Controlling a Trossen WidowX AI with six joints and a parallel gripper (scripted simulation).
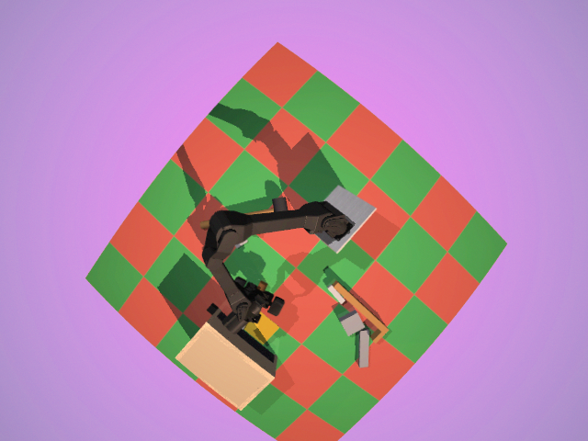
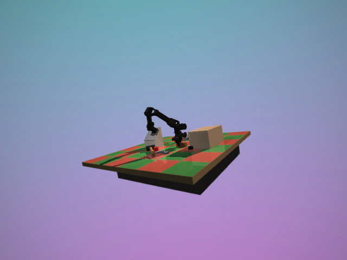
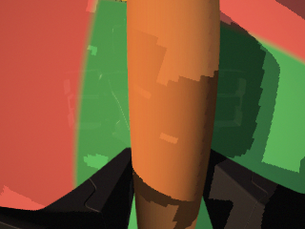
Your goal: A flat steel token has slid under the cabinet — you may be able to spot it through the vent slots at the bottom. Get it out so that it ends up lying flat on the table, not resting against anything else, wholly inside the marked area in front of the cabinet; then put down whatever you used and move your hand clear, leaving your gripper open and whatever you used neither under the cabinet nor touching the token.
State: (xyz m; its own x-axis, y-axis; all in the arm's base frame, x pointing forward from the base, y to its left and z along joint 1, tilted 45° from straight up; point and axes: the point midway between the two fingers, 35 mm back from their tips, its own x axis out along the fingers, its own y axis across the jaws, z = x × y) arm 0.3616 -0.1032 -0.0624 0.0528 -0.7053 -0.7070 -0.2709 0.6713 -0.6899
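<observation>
The jaws pinch an orange handle (image 1: 262,286) (image 3: 173,110) by the near-left cabinet (image 1: 222,365) (image 2: 199,140); the token is not visible, so its place is unclear. Any pull should be low, slow and straight, stopping within the yellow area (image 1: 266,327).

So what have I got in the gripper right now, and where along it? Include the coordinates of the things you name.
The gripper (image 1: 258,296) (image 3: 166,156) is shut on an orange rod (image 3: 173,95), around its shaft; which end is nearer the hold, I can't tell.

The cabinet (image 1: 225,366) (image 2: 199,140) is pale tan, the table (image 1: 387,153) (image 2: 142,164) checkered in 2 colours, red and green.
</observation>
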